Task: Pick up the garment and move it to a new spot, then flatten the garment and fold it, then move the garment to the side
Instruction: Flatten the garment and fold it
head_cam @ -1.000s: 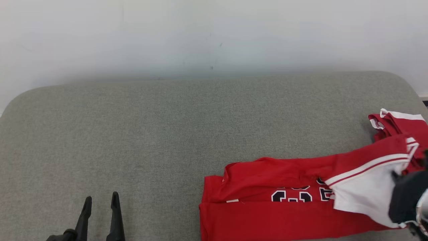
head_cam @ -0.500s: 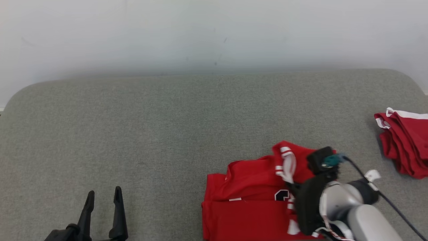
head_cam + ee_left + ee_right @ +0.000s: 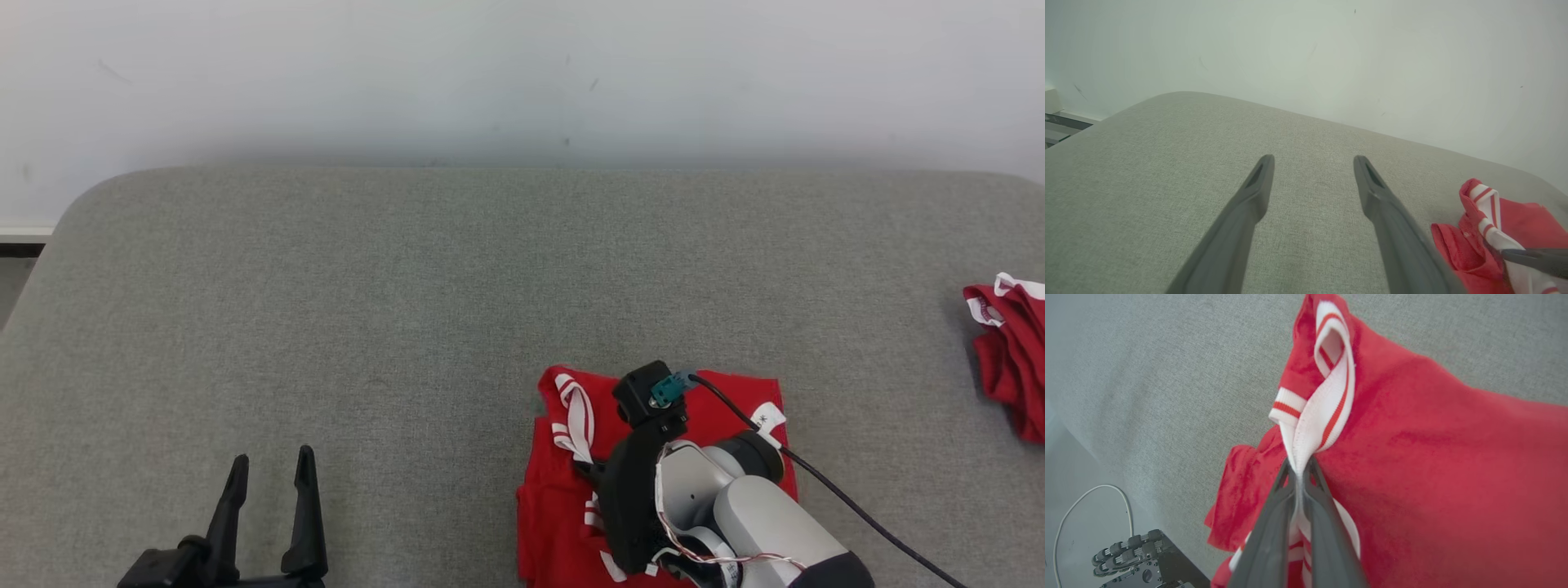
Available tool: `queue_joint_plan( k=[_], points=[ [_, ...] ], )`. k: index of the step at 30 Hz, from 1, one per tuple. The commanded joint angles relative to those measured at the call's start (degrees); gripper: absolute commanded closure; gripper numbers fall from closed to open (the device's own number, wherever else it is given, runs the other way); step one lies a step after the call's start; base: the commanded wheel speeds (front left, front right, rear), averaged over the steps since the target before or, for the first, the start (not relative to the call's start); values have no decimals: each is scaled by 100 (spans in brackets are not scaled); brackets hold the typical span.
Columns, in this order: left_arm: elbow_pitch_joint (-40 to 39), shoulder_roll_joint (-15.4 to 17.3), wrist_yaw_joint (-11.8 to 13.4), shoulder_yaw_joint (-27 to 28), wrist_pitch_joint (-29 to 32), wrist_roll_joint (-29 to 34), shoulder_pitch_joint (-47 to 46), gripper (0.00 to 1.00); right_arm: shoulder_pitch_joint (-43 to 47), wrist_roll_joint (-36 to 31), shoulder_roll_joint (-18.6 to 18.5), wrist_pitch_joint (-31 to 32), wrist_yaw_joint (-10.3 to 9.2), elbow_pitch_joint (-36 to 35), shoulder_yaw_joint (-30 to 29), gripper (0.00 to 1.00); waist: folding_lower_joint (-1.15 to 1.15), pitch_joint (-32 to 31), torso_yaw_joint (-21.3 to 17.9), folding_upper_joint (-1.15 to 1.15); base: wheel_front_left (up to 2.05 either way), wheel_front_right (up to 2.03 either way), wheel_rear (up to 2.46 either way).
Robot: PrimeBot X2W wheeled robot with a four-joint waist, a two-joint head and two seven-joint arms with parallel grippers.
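Evidently soft and light, the red garment (image 3: 559,498) is laid part-folded near the front of the grey cushion (image 3: 408,286), right of centre. Its striped white trim (image 3: 1331,396) is pinched by the right gripper (image 3: 1299,467), closed tight on it; the left gripper (image 3: 272,461) is held wide and empty, well apart. Sagging is expected, so doubled hems are best gripped.

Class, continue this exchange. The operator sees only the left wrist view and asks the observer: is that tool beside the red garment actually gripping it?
Observer: Yes, the right tool is shut on the red garment, pinching its white striped trim.
Operator: Any other clothing on the grey cushion?
Observer: A second red garment lies apart, toward the robot's right.
Operator: Anything beyond the cushion's edge?
Observer: A dark jointed device with a white cable beside it.
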Motion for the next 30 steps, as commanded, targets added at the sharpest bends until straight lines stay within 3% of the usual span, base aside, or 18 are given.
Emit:
queue_joint_plan(
  k=[1, 6, 7, 8, 9, 10, 19, 27, 30],
  points=[
    [18, 0, -18, 1, -1, -13, -43, 0, -74, 41, 48, -51, -17, 73, 39, 100, 0, 23, 26, 0, 0, 0, 0],
    [63, 0, -32, -19, -1, -33, -126, 0, -315, 218, 165, -363, -17, 690, 222, 100, 0, 71, 90, 0, 0, 0, 0],
    [66, 0, -30, -18, -1, -37, -132, 0, -346, 246, 175, -407, -17, 770, 255, 90, 0, 76, 92, 0, 0, 0, 0],
    [70, 0, -30, -16, -1, -41, -132, 0, -380, 276, 183, -460, -17, 827, 281, 58, 0, 81, 92, 0, 0, 0, 0],
    [75, 0, -25, -15, -1, -39, -134, 0, -409, 330, 191, -523, -17, 875, 307, 18, 0, 83, 89, 0, 0, 0, 0],
    [79, 0, -27, -7, -1, -38, -134, 0, -425, 417, 196, -601, -17, 883, 323, 0, 0, 81, 82, 0, 0, 0, 0],
    [119, 0, -44, 134, -1, 20, -7, 0, -508, 1113, 193, -2058, -17, 269, 59, 0, 0, -91, -104, 0, 0, 0, 0],
    [190, 1, -86, 248, -1, 48, 142, 0, 60, -119, -420, -3580, -17, -122, -759, 0, 0, -395, -344, 0, 0, 0, 0],
    [178, 1, -89, 288, -1, 52, 170, 0, 312, -518, -549, -3884, -17, -189, -1062, 0, 0, -441, -412, 0, 0, 0, 0]
  ],
)
